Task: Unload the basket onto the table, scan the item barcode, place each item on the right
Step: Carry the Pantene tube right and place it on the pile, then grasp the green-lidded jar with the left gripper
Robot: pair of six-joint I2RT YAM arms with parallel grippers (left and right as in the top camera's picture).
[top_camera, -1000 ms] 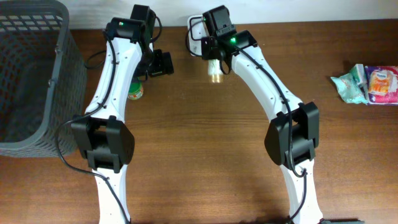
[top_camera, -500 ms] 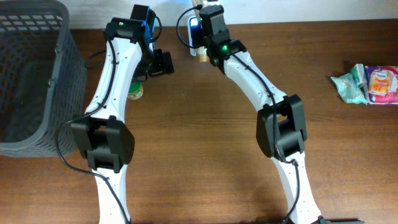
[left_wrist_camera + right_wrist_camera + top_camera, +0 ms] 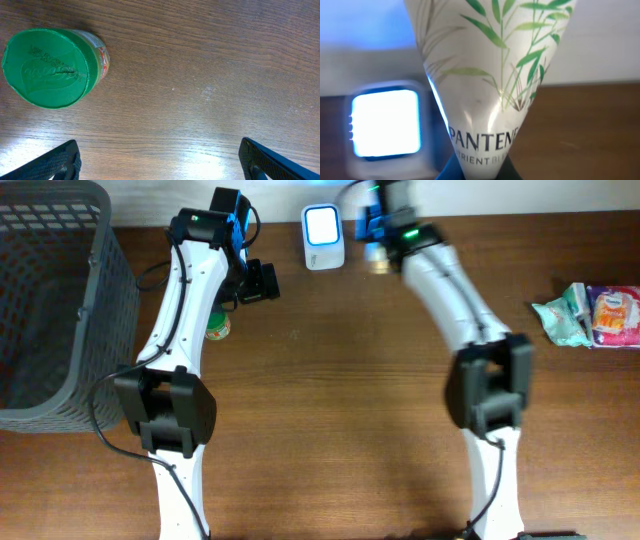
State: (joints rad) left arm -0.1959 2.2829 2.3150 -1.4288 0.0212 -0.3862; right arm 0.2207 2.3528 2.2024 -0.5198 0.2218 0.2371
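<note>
Pantene white tube printed with green leaves [image 3: 490, 90] is clamped in the right jaws at the far tabletop edge, just right of the glowing white scanner box [image 3: 385, 122]. It should probably be carried right, away from that window, and put down. Left jaws gape wide, empty.

Both arms rise from the near edge of the table and reach to the far side. The left arm [image 3: 185, 310] bends slightly to the right; the left gripper [image 3: 160, 156] looks straight down, jaws wide apart. The right arm [image 3: 450, 290] leans left. The right gripper [image 3: 380, 240], blurred, is clamped on a white tube [image 3: 490, 100].
</note>
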